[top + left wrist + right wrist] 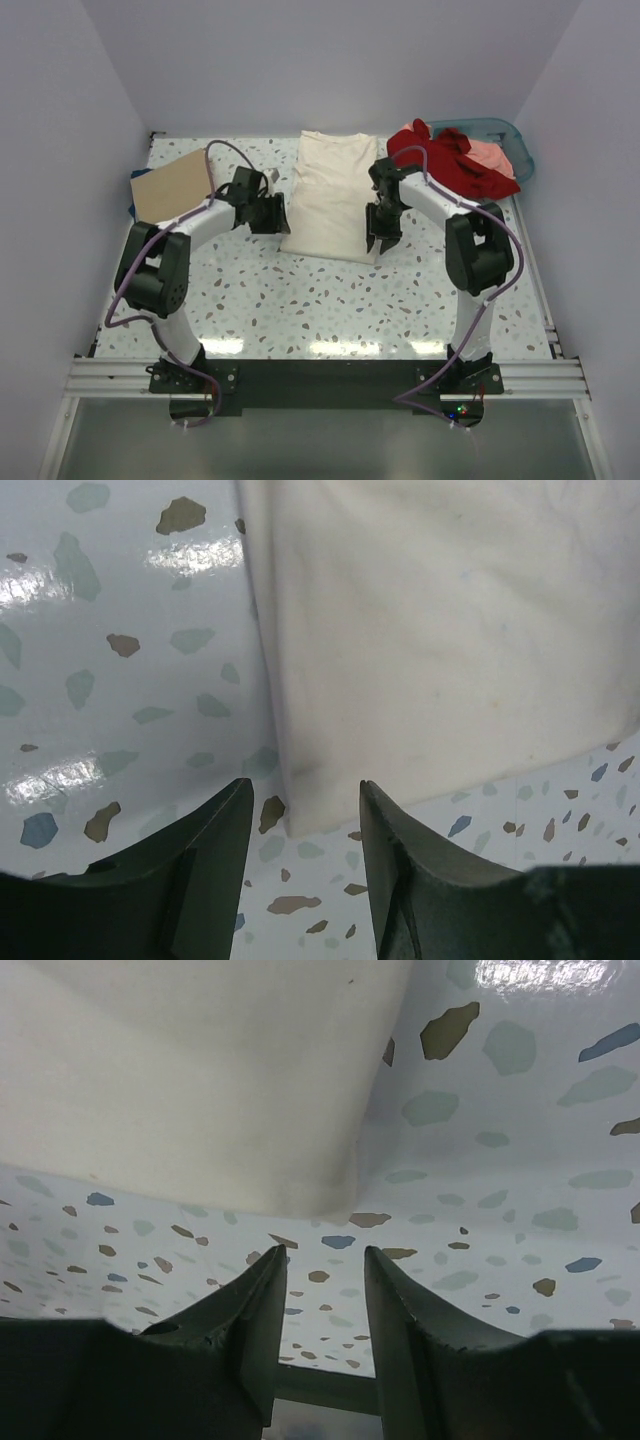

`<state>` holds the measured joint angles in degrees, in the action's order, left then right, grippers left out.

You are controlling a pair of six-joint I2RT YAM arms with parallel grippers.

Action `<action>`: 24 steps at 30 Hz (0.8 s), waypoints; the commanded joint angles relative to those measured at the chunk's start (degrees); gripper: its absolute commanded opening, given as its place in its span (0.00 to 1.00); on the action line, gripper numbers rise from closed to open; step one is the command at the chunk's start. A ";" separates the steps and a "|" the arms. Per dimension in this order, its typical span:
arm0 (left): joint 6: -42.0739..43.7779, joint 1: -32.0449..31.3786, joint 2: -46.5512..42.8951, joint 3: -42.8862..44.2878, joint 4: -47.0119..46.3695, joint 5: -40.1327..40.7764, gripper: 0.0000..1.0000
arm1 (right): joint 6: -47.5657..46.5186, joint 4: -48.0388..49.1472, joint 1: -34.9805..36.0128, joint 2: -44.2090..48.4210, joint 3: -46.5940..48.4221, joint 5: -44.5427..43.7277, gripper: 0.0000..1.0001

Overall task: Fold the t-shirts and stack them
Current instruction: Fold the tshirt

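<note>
Both tools are spread and empty: left gripper (pixel 300 792) at the near left corner of the cream t-shirt (pixel 330 195) on the table (pixel 300 300), right gripper (pixel 322 1255) at its near right corner. I fear a shallow pinch catches one layer, peeling the fold open

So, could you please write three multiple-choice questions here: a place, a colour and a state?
1. The tan t-shirt lies: A) left of the cream t-shirt; B) right of it; C) on top of it.
2. The crumpled t-shirt at far right is mainly: A) red; B) green; C) black.
3. The left pincer and right pincer are: A) both open, empty; B) both shut on cloth; C) one shut.
Answers: A, the top view shows it at left; A, it is plainly red; A, both wrist views show gaps holding nothing.
</note>
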<state>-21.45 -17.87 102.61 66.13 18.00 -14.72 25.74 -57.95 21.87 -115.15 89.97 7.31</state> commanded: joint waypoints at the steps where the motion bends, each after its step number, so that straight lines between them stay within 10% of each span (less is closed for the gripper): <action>1: -0.52 0.29 -3.20 -1.87 -1.48 0.75 0.51 | 1.77 3.63 0.28 3.71 -2.51 1.22 0.40; 24: -1.66 0.29 -3.56 -4.78 -2.27 -0.92 0.54 | 1.77 9.35 0.37 -0.60 -9.29 3.06 0.27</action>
<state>-22.04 -17.87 100.60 61.54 17.32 -14.76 27.27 -50.15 22.11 -114.83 81.28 8.86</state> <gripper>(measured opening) 0.534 0.271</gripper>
